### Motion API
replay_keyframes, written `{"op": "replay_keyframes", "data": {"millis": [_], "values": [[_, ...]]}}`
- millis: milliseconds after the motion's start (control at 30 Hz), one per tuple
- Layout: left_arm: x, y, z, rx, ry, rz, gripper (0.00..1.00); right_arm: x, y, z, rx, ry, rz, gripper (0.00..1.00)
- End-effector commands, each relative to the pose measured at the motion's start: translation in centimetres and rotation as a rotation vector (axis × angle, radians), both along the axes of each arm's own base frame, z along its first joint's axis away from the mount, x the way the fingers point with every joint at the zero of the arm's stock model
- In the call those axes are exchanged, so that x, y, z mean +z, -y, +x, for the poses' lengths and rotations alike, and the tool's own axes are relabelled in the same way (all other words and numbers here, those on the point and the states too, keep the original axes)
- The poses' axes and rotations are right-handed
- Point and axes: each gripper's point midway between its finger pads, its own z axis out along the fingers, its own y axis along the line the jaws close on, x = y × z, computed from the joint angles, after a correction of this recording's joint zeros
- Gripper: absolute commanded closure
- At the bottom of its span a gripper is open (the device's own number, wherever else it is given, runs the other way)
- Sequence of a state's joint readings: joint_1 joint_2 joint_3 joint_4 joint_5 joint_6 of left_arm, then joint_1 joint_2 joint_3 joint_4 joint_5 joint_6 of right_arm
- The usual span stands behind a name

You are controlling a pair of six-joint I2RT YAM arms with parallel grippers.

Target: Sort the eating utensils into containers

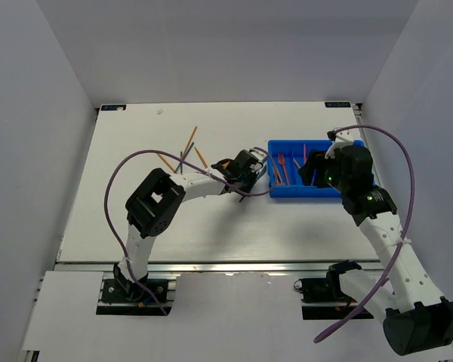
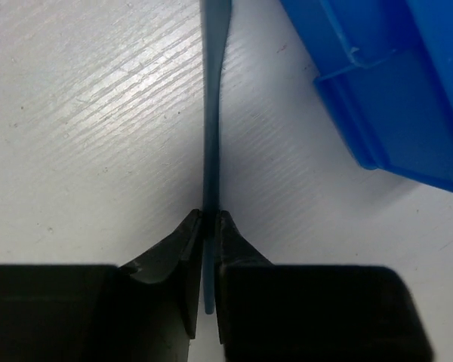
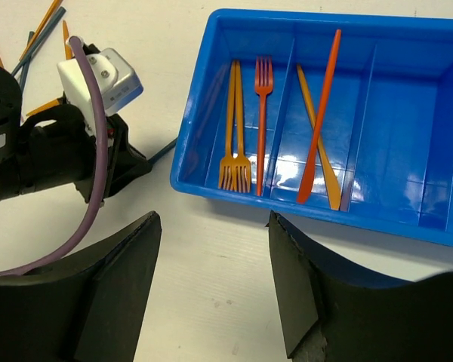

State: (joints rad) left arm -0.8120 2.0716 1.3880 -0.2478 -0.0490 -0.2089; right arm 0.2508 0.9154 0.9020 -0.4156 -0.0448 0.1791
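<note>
My left gripper [image 2: 209, 215] is shut on the thin handle of a dark blue utensil [image 2: 214, 113], low over the table just left of the blue tray [image 2: 408, 98]. In the top view it [image 1: 248, 179] sits by the tray's [image 1: 287, 192] left end. My right gripper [image 3: 214, 219] is open and empty, above the tray. In the tray's left compartments lie two orange forks [image 3: 234, 162], a red fork [image 3: 263, 113], a red stick-like piece [image 3: 321, 113] and an orange one [image 3: 326, 173]. The held utensil's end [image 3: 162, 151] shows beside the tray.
Several loose orange and dark utensils [image 1: 185, 154] lie on the table left of the left gripper, also in the right wrist view [image 3: 41, 30]. The left arm [image 3: 53, 158] with its purple cable [image 3: 90, 151] lies close to the tray's left side. White walls enclose the table.
</note>
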Motion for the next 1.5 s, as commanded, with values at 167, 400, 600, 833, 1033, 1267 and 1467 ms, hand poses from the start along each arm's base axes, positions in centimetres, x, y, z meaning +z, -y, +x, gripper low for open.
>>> {"op": "replay_keyframes", "data": {"millis": [167, 400, 600, 833, 1033, 1267, 1467], "values": [[-5.6, -4.9, -5.1, 0.064, -0.113, 0.211, 1.00, 1.6, -0.6, -0.9, 0.044, 0.057, 0.031, 0.36], [-2.5, -8.4, -6.6, 0.266, -0.054, 0.123, 1.00, 0.1, -5.1, -1.4, 0.228, 0.011, 0.211, 0.11], [4.7, -7.3, -8.0, 0.313, 0.022, -0.202, 1.00, -2.7, -10.6, -2.2, 0.255, -0.067, 0.329, 0.11], [8.6, -7.2, -9.5, 0.296, 0.046, -0.381, 1.00, -5.9, -15.9, -1.4, 0.167, -0.194, 0.521, 0.16], [6.5, -7.7, -9.7, 0.255, 0.024, -0.249, 0.79, -8.5, -14.7, -0.2, -0.054, -0.244, 0.457, 0.18], [4.9, -8.9, -8.3, 0.271, 0.017, 0.005, 0.41, -6.4, -10.3, -0.3, -0.174, -0.148, 0.284, 0.15], [3.5, -8.7, -7.8, 0.262, -0.018, 0.094, 0.44, -5.4, -7.8, -2.1, -0.153, -0.139, 0.157, 0.15]]}}
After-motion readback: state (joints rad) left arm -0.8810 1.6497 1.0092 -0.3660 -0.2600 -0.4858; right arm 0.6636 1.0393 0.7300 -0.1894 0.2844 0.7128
